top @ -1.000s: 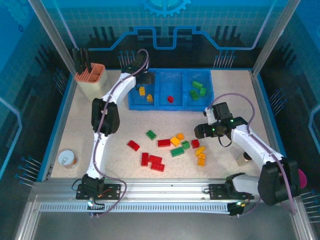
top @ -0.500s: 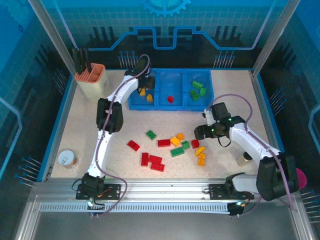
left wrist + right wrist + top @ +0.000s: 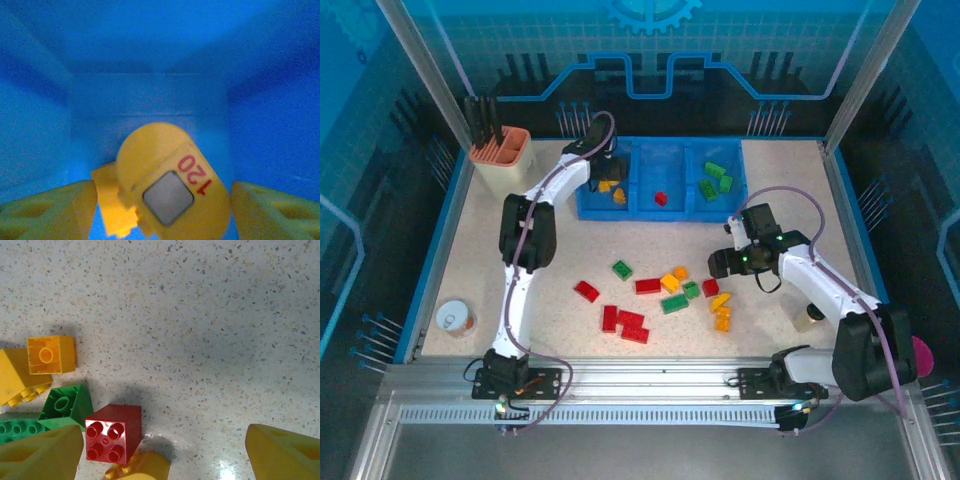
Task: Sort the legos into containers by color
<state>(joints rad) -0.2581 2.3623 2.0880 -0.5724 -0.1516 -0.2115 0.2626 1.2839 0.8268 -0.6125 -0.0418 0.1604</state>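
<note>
The containers are three compartments of a blue tray (image 3: 672, 208). Yellow legos (image 3: 605, 185) lie in the left one, a red lego (image 3: 660, 198) in the middle, green legos (image 3: 715, 180) in the right. My left gripper (image 3: 607, 168) is down in the left compartment, open. A rounded yellow lego (image 3: 172, 190) marked 120 lies between its fingers (image 3: 50, 210), with a gap on the left side. My right gripper (image 3: 718, 265) hangs open over the loose pile (image 3: 670, 290). A red lego (image 3: 112, 432) sits by its left finger (image 3: 45, 452), untouched.
Red, green and yellow-orange bricks are scattered mid-table, from a red one (image 3: 586, 291) to an orange one (image 3: 723, 320). A beige cup (image 3: 502, 160) stands at the back left and a tin (image 3: 454, 318) at the front left. Glass walls ring the table.
The left gripper's jaws have spread wider inside the left compartment, away from the yellow lego. The right arm has stayed almost still over the pile.
</note>
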